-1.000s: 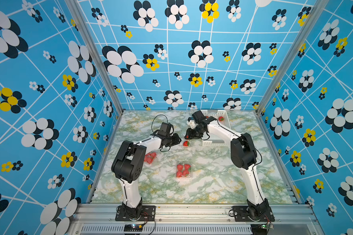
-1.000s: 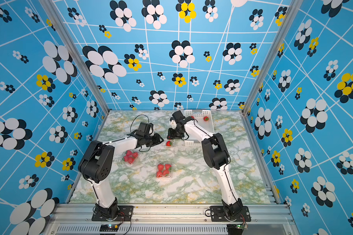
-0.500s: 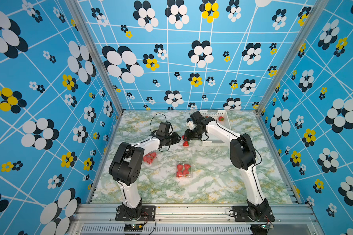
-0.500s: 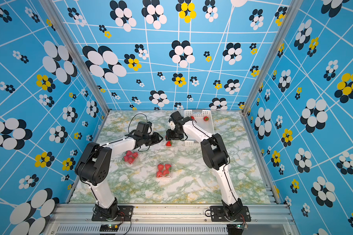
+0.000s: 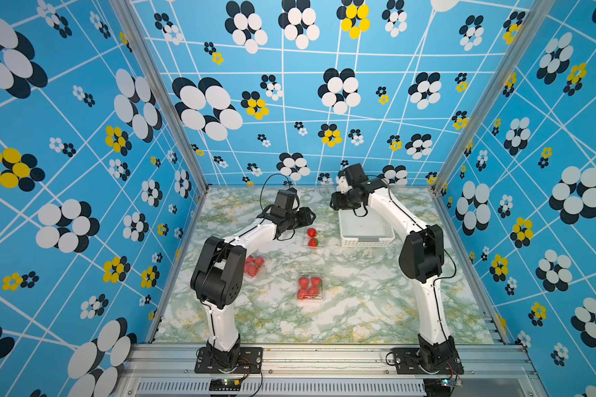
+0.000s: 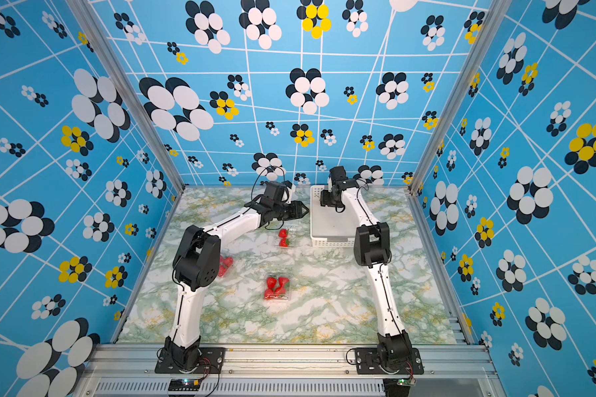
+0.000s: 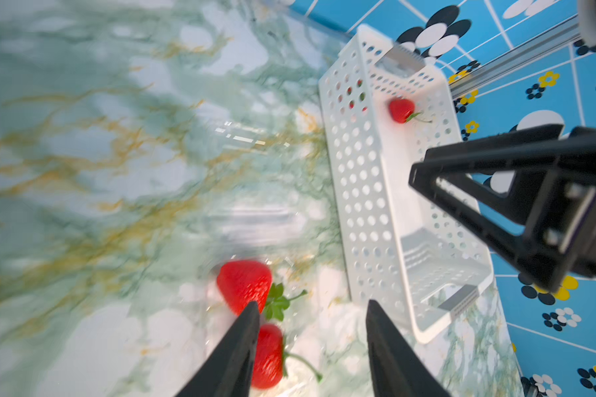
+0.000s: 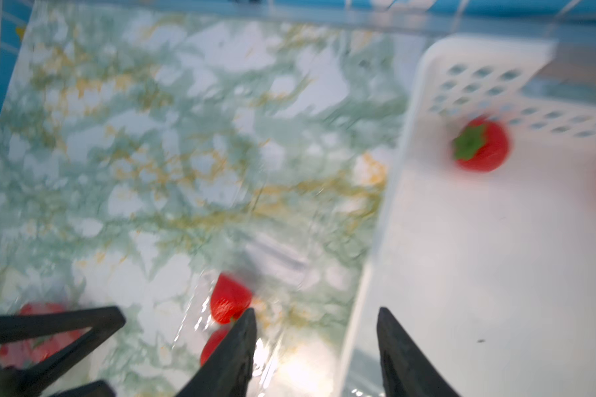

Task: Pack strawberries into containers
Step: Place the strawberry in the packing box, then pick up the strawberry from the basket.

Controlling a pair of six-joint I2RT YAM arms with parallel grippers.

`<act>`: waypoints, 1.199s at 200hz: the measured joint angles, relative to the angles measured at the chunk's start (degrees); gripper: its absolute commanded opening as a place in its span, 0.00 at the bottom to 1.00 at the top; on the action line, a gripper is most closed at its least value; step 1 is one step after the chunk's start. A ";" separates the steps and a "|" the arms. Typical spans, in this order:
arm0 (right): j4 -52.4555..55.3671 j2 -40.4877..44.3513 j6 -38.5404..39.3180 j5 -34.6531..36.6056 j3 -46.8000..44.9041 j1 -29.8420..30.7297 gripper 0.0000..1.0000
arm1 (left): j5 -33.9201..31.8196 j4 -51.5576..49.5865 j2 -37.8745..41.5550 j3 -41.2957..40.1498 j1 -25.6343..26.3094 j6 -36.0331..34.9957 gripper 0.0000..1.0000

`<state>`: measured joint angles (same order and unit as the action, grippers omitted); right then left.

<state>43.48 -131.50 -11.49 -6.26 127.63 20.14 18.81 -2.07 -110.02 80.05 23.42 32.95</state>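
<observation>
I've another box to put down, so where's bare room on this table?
Widest: the near strip of table in front of the four-strawberry container, between left arm and right arm. Also bare: between that container and the right arm, and the far left corner behind the left arm. Crowded: the far middle, where two-strawberry container, white basket and left gripper sit close.

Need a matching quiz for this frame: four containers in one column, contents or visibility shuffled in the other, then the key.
Column 1
1. white perforated plastic basket
2. clear plastic punnet beside the basket
3. clear plastic punnet mid-table
4. clear plastic punnet by the left arm's elbow

Column 2
a. four red strawberries inside
b. partly hidden behind that arm
c. loose strawberry on its floor
d. two strawberries inside

Pairs: 1-c, 2-d, 3-a, 4-b
</observation>
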 measured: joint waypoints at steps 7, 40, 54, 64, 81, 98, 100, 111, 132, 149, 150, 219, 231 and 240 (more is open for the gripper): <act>0.13 -1.31 0.13 0.20 2.49 -1.73 0.55 | 0.02 -0.17 -1.46 2.25 0.57 -0.11 0.52; 3.32 -11.87 0.13 0.07 15.43 -7.72 0.54 | 0.04 -1.64 -7.89 10.14 3.17 -0.79 0.53; 4.09 -13.14 0.09 -0.13 13.00 -8.31 0.55 | 0.59 -2.51 -9.86 11.93 4.00 -0.85 0.53; 4.35 -13.40 0.07 -0.44 10.62 -8.20 0.55 | 0.94 -2.93 -11.15 13.00 4.39 -0.87 0.53; 4.76 -14.58 0.07 -1.01 9.77 -7.78 0.56 | 1.09 -4.00 -12.37 13.88 4.83 -1.18 0.56; 4.90 -16.41 0.11 -1.38 11.89 -7.41 0.57 | 1.09 -5.27 -12.57 14.38 5.07 -1.31 0.56; 4.94 -16.65 0.11 -1.38 12.22 -7.41 0.57 | 1.14 -5.33 -12.57 14.51 5.11 -1.31 0.56; 4.92 -18.05 0.11 -1.42 14.49 -7.37 0.57 | 1.14 -5.49 -12.57 15.06 5.14 -1.31 0.56; 3.50 -19.56 0.15 -1.03 16.61 -7.39 0.58 | 1.27 -5.86 -13.38 17.55 5.35 -1.51 0.56; 3.04 -21.14 0.15 -0.52 19.12 -7.45 0.59 | 1.31 -6.14 -15.28 20.48 5.79 -1.73 0.57; 3.02 -21.33 0.15 -0.48 19.45 -7.45 0.59 | 1.31 -6.16 -15.34 20.57 5.81 -1.73 0.57; -0.13 -27.82 -1.90 0.00 27.65 -7.54 0.61 | 2.08 -10.16 -23.06 27.89 7.37 -2.58 0.58; -0.90 -28.83 -2.78 -0.11 28.41 -7.58 0.62 | 2.23 -10.84 -23.93 29.05 7.43 -2.60 0.58; -1.14 -29.31 -3.34 -0.31 28.44 -7.58 0.62 | 2.38 -11.30 -24.52 29.86 7.48 -2.58 0.58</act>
<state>42.35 -160.81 -14.83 -6.57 156.07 12.56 21.19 -13.37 -134.54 109.91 30.89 30.37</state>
